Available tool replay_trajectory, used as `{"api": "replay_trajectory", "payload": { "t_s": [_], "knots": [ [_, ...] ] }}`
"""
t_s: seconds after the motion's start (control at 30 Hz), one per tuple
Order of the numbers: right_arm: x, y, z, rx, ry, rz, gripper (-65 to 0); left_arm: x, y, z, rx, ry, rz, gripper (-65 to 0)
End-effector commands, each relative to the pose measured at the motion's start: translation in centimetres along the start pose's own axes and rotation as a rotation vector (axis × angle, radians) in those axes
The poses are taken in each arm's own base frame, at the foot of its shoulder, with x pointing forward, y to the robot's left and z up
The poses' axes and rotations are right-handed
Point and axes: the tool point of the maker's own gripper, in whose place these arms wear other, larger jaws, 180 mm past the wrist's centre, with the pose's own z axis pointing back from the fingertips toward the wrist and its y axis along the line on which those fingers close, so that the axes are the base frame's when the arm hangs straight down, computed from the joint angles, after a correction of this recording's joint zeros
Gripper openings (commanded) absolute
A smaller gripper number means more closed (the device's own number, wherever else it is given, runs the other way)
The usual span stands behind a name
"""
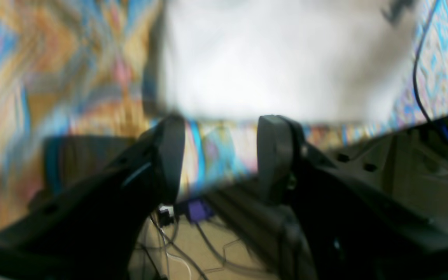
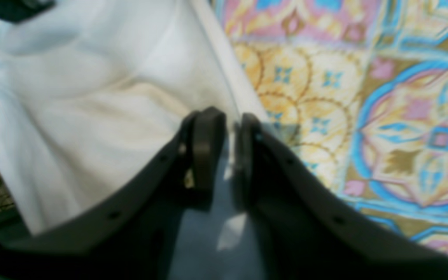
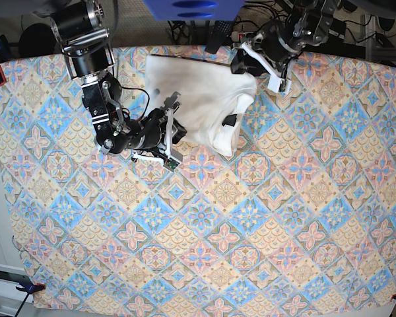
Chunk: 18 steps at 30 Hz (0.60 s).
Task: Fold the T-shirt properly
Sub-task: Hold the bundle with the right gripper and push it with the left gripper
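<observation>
The right gripper (image 2: 225,149) pinches the hem of the T-shirt (image 3: 198,99) on the table (image 3: 251,218); the left gripper (image 1: 220,151) hangs spread, empty.

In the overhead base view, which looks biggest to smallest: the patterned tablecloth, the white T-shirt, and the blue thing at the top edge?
1. Patterned tablecloth, covering nearly the whole view.
2. White T-shirt, partly folded.
3. Blue thing, cut off by the frame edge, so its full size can't be judged.
</observation>
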Motion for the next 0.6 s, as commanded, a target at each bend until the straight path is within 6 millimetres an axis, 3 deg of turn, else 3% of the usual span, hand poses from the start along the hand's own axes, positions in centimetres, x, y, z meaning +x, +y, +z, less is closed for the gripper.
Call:
{"api": "replay_trajectory", "payload": {
  "t_s": [0.0,0.23,0.33,0.57],
  "knots": [
    [1.1,-0.6,0.5,-0.012,-0.027,0.012,-54.1,0.3,-0.3,-0.3,-0.013,-0.014,0.008,-35.2],
    [-0.8,-2.8,1.1,-0.101,0.046,0.03,-59.5,2.4,0.4,-3.4,-0.004,-0.042,0.042,-35.2],
    [-0.9,-4.9,3.4,-0.167,0.042,0.06,-59.5,3.9,0.3,-4.6,-0.011,-0.054,0.027,-35.2],
    [-1.9,-4.6,7.2,-0.243,0.016,0.134,-59.5,7.1,0.0,-7.9,-0.03,-0.046,-0.04,-35.2]
  ]
}}
